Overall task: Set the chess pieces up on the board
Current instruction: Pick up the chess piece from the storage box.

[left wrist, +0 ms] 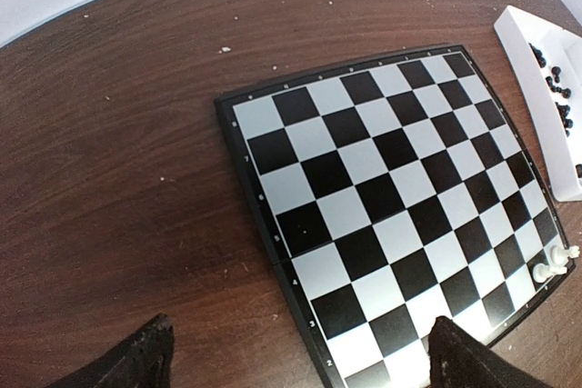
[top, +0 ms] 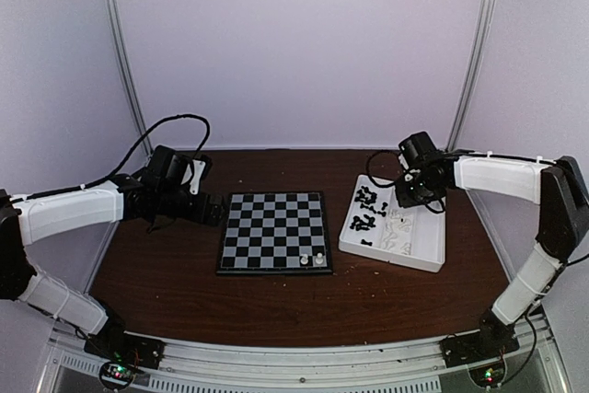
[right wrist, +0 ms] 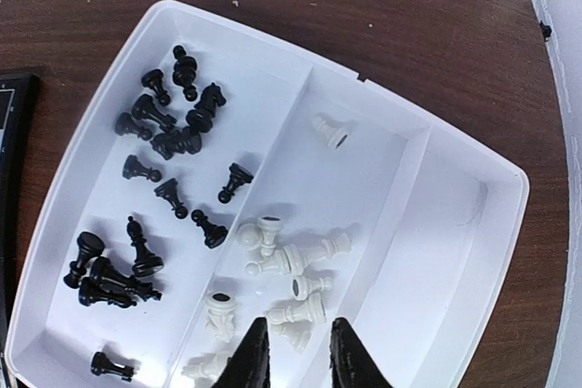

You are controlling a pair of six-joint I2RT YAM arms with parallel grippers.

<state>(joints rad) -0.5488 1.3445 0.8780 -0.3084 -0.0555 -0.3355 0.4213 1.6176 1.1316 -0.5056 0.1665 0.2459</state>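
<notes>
Jaws of the right gripper [right wrist: 298,324] stand narrowly parted with nothing visibly pinched, poised over the middle compartment of the tray [right wrist: 436,224]. Directly under the tips the white pieces [right wrist: 300,256] lie toppled and overlapping, so a close could catch two at once, or squeeze a lying piece sideways so that it flips out of the grasp. With so little gap, a tip may also land on top of a piece instead of straddling it.

In the tray's neighbouring compartment the black pieces [right wrist: 164,134] lie clustered, and a scattered white one could roll among them.

The board [top: 273,230] sits just beside the tray, with two white pieces [top: 311,260] upright on its near corner closest to the tray. A carry passing low could knock these over.

On the board's side away from the tray, the left gripper [left wrist: 300,322] hovers spread wide and empty.
</notes>
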